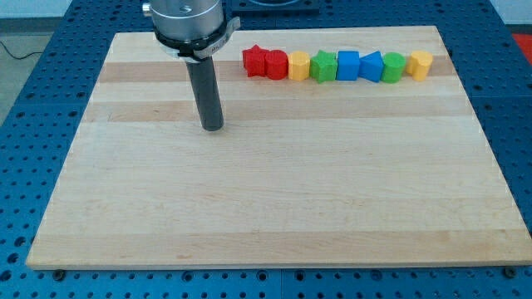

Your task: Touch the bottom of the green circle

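The near half of the desk (274, 216), a pale wooden board on a blue perforated base (25, 166), carries nothing, from its bottom edge up past the middle. Further back, toward the top left corner, the end effector comes down as a straight dark rod; it has no jaws to open or close and holds nothing. My tip (213, 128) rests on the wood with no block touching it, well apart from all of them.

Along the top edge, from about the middle toward the top right corner, eight blocks stand in one row, each touching or just beside its neighbour. From the view's left: a red star-like block (255, 61), a red block (276, 64) of rounded shape, a yellow block (299, 66), a green star-like block (323, 66), a blue cube (347, 65), a blue angular block (371, 66), the green circle (393, 66), and a yellow block (420, 63) nearest the top right corner.

The green circle is second from the right end of the row, far to the view's right of my tip and somewhat nearer the top edge; its bottom side faces bare wood
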Motion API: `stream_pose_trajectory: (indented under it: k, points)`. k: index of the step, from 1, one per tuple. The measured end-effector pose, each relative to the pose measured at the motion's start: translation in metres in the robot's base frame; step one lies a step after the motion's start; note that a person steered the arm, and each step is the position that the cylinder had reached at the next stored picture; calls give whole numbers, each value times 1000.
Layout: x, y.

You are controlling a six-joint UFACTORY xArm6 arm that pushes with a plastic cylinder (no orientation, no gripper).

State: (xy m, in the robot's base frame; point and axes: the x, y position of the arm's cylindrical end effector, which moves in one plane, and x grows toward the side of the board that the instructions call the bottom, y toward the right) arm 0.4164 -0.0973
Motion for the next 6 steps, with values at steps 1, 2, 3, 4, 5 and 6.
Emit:
stream_pose_trajectory:
  k: [1,2,3,4,5,6]
  points:
    - [3,5]
    - [7,60]
    - [6,144]
    - [6,224]
    - [-3,284]
    - [-24,309]
